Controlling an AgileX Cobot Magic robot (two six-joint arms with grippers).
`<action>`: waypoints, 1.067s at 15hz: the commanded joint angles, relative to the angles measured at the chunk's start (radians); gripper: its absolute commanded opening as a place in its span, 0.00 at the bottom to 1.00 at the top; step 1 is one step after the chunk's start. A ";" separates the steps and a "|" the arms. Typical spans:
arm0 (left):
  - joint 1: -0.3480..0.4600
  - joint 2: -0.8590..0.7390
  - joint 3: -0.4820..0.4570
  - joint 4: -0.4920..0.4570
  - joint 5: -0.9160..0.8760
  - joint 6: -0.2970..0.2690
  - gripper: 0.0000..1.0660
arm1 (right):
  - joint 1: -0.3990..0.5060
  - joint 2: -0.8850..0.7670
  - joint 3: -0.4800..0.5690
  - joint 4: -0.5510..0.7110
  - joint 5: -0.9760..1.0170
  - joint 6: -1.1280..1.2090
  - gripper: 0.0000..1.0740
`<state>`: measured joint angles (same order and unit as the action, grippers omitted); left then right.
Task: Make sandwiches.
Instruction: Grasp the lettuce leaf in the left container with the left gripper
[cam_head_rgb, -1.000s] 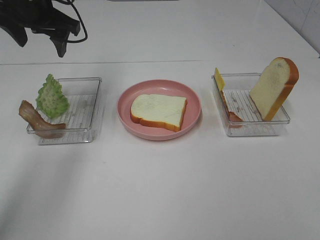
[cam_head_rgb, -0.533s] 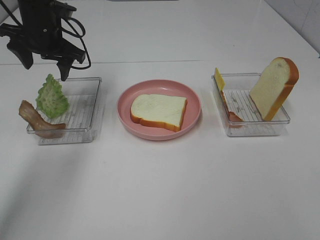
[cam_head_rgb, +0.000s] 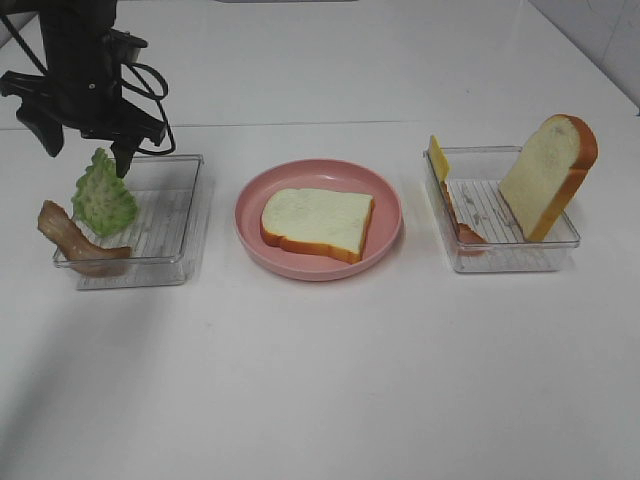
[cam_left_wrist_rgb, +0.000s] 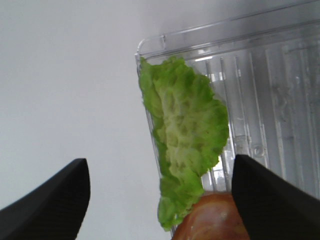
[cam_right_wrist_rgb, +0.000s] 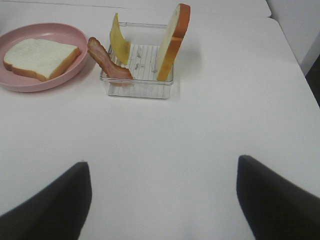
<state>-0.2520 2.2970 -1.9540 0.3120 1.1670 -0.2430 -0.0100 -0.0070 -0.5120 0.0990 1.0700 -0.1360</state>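
Lower than half a second ago, my left pincer (cam_head_rgb: 87, 160) now hangs right over the ruffled green toy lettuce leaf (cam_head_rgb: 103, 195), its two black fingers spread wide and holding nothing. From the left wrist, the lettuce (cam_left_wrist_rgb: 185, 135) sits between the parted fingers, propped against the wall of the clear ribbed plastic tray (cam_left_wrist_rgb: 280, 75). Nearer me than the pincer, a wavy brown toy bacon strip (cam_head_rgb: 72, 240) lies over that tray's corner and touches the lettuce's lower end. Past this tray (cam_head_rgb: 165, 220), toward my right arm, the round pink plate (cam_head_rgb: 385, 215) carries one flat white toy bread slice with an orange-brown crust (cam_head_rgb: 317, 222), the only sandwich part laid so far. My right pincer (cam_right_wrist_rgb: 162, 162) is out of the high view. Its wrist camera shows its dark fingers well apart and empty, hovering over bare white bench (cam_right_wrist_rgb: 200, 130). Ahead of it stands a second clear plastic tray (cam_right_wrist_rgb: 140, 90), well apart from the fingers. A second crusted bread slice (cam_right_wrist_rgb: 171, 42) leans upright in it. A thin yellow toy cheese slice (cam_right_wrist_rgb: 119, 45) stands at the tray's other end. A second brown bacon strip (cam_right_wrist_rgb: 107, 60) leans over the tray wall on the plate's side.
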 joint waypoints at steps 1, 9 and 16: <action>0.008 0.015 0.000 -0.019 -0.011 -0.005 0.69 | -0.002 -0.014 0.005 -0.004 -0.007 -0.006 0.71; 0.008 0.027 0.000 -0.018 -0.084 -0.004 0.65 | -0.002 -0.014 0.005 -0.004 -0.007 -0.006 0.71; 0.008 0.027 0.000 0.003 -0.077 -0.001 0.58 | -0.002 -0.014 0.005 -0.004 -0.007 -0.006 0.71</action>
<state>-0.2420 2.3240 -1.9540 0.3070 1.0920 -0.2430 -0.0100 -0.0070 -0.5120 0.0990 1.0700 -0.1360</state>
